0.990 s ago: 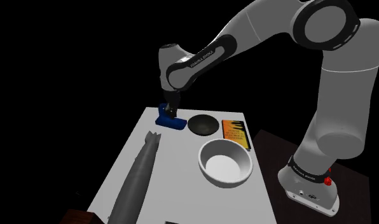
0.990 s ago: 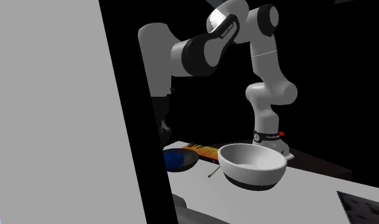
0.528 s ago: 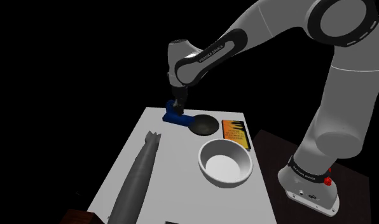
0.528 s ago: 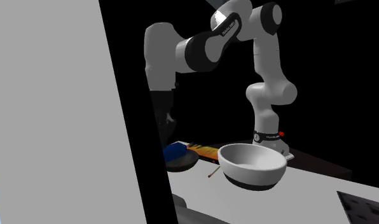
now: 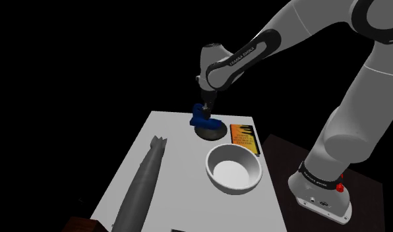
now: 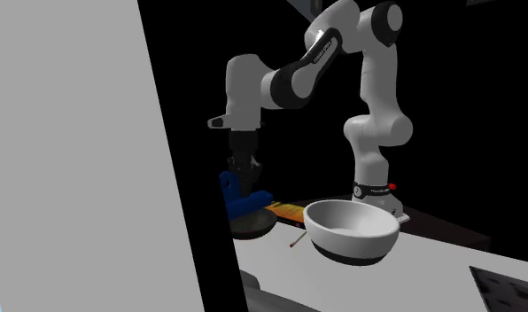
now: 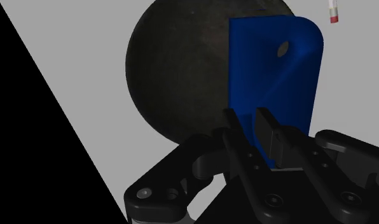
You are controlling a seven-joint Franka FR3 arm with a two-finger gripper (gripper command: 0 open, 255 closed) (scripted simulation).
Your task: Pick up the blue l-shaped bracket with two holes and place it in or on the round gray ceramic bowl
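Clamping the blue bracket by one thin wall, the gripper is closed on it and holds it in the air. Directly under it is the dark bowl, and here I see the risk. Seen along the gripper, the bracket lies over the bowl's side part, not its middle, with one long edge about at the rim. If released so, I think it may strike the rim and tumble onto the table. The hold is narrow too, so the piece could swing or slip. Farther from the gripper stands a white bowl.
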